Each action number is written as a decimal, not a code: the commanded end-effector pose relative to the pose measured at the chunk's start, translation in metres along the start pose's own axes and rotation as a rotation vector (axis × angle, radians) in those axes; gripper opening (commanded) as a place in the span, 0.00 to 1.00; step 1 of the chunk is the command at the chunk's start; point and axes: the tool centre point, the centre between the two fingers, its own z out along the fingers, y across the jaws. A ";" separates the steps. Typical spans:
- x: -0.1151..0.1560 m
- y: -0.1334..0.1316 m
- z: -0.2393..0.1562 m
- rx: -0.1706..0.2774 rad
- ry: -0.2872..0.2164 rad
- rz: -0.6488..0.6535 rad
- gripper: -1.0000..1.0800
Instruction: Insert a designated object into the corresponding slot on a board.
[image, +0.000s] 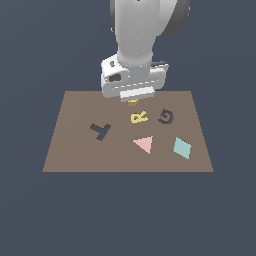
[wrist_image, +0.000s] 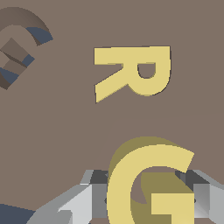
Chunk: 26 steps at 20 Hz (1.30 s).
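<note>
the step in hand looks like the carry: the yellow g piece (wrist_image: 151, 183) is gripped between the jaws and seems lifted off the board (image: 65, 150), judging by the shadow beneath it in the wrist view, though how high cannot be told. taking the yellow r (image: 139, 117) as landmark and going left to right in the exterior view: the dark t cut-out (image: 101, 131) lies to its left, the gripper (image: 133, 100) hangs just behind it with only a sliver of yellow showing under the hand, the pink triangle (image: 144, 144) sits just in front of it, the g-shaped slot (image: 166, 117) lies just to its right and is unfilled, and the teal diamond (image: 182, 147) is further right and forward. the next move, as i judge it, calls for a short shift toward the exterior view's right and slightly forward, until the piece is over the slot, then turning it to match the cut-out's outline before lowering. the arm stands nearly upright over the board's far edge, wrist pointing straight down, jaws clenched on the piece's edges.
</note>
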 end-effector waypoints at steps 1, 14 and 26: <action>0.005 -0.013 -0.001 0.000 0.000 0.076 0.00; 0.050 -0.072 -0.003 0.000 0.000 0.453 0.00; 0.087 -0.096 -0.004 0.000 0.000 0.680 0.00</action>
